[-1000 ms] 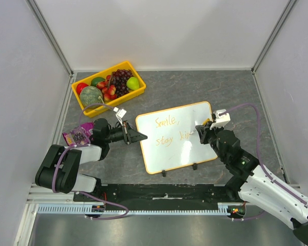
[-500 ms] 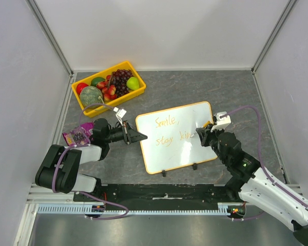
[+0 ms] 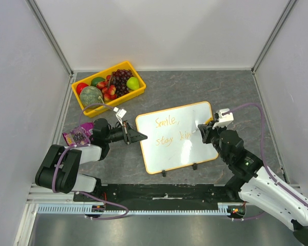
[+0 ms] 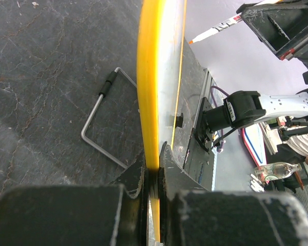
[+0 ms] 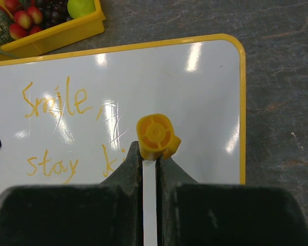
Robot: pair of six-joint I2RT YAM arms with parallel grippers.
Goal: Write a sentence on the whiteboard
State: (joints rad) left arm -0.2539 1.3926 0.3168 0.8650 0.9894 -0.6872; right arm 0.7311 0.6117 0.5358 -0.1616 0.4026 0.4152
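The whiteboard (image 3: 169, 154) lies tilted on the dark table, white with an orange-yellow rim. The sentence (image 3: 167, 130) is in thin orange script: "Smile," above "stay kin". My left gripper (image 3: 142, 137) is shut on the board's left rim; the left wrist view shows the yellow rim (image 4: 149, 77) edge-on between my closed left gripper (image 4: 153, 164). My right gripper (image 3: 204, 130) is shut on a white marker (image 3: 200, 128) over the end of the second line. In the right wrist view the gripper (image 5: 149, 151) holds the marker with its orange end (image 5: 155, 134) toward the camera, hiding the last letters of the writing (image 5: 56, 100).
A yellow fruit crate (image 3: 112, 87) with grapes, apples and a melon stands at the back left. A purple packet (image 3: 77, 134) lies by the left arm. The board's black feet (image 3: 164, 173) face the near edge. A bent wire stand (image 4: 100, 123) shows under the board. White walls enclose the table.
My right gripper with the marker has shifted a little to the right and away along the second line. The left gripper and the board have not moved.
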